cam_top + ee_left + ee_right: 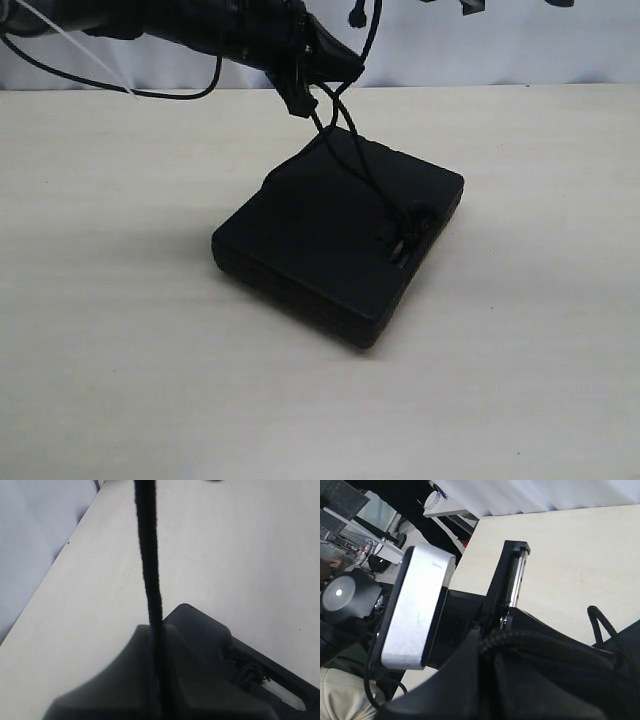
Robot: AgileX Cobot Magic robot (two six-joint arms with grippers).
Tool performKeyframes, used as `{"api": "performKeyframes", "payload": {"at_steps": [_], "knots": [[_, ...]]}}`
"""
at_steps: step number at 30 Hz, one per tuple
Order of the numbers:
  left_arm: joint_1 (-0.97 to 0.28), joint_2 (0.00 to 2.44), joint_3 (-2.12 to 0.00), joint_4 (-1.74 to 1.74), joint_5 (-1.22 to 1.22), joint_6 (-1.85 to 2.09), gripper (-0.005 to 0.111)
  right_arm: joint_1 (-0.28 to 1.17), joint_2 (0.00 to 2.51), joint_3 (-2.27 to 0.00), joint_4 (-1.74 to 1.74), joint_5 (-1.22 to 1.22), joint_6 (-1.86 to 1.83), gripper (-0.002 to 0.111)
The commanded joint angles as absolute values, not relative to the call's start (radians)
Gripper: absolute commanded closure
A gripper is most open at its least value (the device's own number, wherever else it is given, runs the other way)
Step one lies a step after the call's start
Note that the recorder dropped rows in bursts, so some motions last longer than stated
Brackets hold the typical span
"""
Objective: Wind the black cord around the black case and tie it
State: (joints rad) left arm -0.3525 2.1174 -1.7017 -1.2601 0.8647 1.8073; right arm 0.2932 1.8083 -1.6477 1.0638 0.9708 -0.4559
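Exterior view: one black case (320, 235); one black cord (365, 183) crossing its top.

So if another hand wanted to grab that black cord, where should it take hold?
Take the cord on the stretch slanting up off the case lid, coming in from the side with jaws closing across it. There it seems to hang free, so jaws can get round it; by the handle slot it is bunched in a knot against the plastic.
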Motion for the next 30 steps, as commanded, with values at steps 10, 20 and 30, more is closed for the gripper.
{"api": "performKeyframes", "payload": {"at_steps": [10,20,30], "knots": [[-0.380,2.117,-1.705,-1.273,0.825,1.809,0.099,0.288,1.807,-1.651,1.065,0.977,-0.448,0.104],[-0.397,2.117,-1.705,-1.267,0.750,1.791,0.084,0.288,1.807,-1.651,1.065,0.977,-0.433,0.104],[-0.395,2.113,-1.705,-1.267,0.746,1.719,0.107,0.288,1.807,-1.651,1.006,0.970,-0.385,0.095]]}}
